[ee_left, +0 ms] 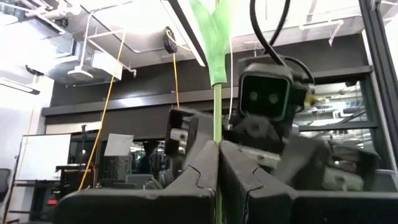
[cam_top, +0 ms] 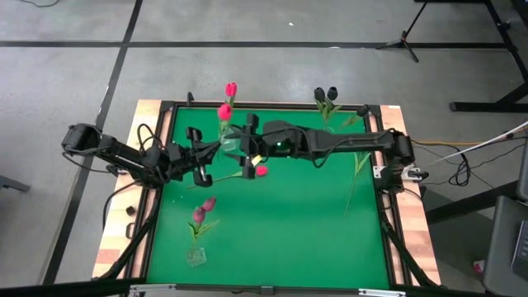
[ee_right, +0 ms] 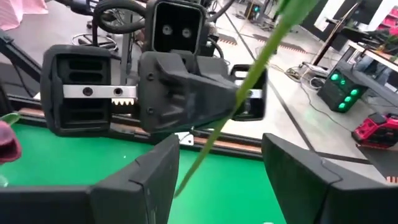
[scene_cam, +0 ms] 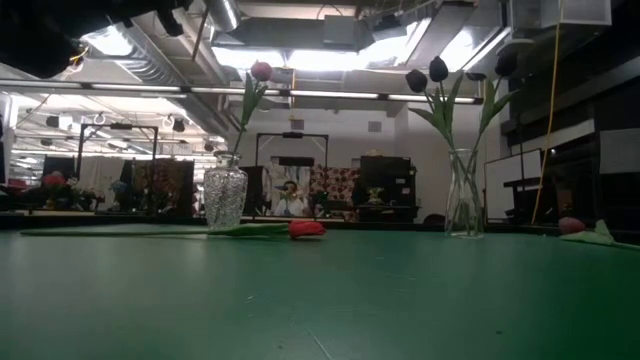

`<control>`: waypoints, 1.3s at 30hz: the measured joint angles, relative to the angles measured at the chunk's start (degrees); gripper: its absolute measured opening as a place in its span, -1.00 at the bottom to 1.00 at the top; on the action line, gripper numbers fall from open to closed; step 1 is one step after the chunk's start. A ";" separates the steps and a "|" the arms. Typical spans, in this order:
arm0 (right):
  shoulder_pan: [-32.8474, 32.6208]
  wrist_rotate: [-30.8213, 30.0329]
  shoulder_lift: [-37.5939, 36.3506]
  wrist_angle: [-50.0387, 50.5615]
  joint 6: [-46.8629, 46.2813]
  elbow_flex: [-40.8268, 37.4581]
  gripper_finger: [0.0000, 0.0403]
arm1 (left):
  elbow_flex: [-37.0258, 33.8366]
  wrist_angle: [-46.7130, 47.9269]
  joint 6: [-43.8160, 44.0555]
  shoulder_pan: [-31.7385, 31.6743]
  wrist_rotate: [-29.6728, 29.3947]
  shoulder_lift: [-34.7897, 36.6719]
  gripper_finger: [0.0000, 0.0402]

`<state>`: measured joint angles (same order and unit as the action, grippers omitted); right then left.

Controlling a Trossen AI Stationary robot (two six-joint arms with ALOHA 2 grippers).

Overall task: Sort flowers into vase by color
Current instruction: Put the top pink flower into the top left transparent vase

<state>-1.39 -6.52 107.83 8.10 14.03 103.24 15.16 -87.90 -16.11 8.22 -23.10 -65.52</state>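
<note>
Tulip stem (ee_left: pixel 217 124) pinched by left gripper (ee_left: pixel 217 163); right gripper (ee_right: pixel 214 165) open around it.

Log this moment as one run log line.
left end effector: shut on flower stem | right end effector: open around stem | vases: partly filled

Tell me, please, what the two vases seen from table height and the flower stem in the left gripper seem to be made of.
Faceted vase: probably clear cut glass or moulded plastic; the ribbed body sparkles. Tall vase: smooth clear glass, it seems; the room shows through. Stem: likely plastic; uniform matte green. The left gripper is shut on it.
</note>
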 joint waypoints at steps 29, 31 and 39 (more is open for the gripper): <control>-2.53 8.23 -28.11 41.34 1.69 1.79 0.13 | 0.00 -0.42 2.12 6.41 -6.04 0.07 -1.00; -1.56 8.12 -28.98 45.37 1.39 1.72 0.13 | 0.00 -0.42 2.21 6.41 -6.02 0.07 -1.00; -0.68 10.68 -32.81 47.13 5.57 -7.89 0.13 | 0.00 -0.44 3.58 6.17 -6.14 0.07 -1.00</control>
<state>-2.07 4.16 75.02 55.23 19.60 95.36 15.16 -88.33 -12.53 14.39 -29.24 -65.45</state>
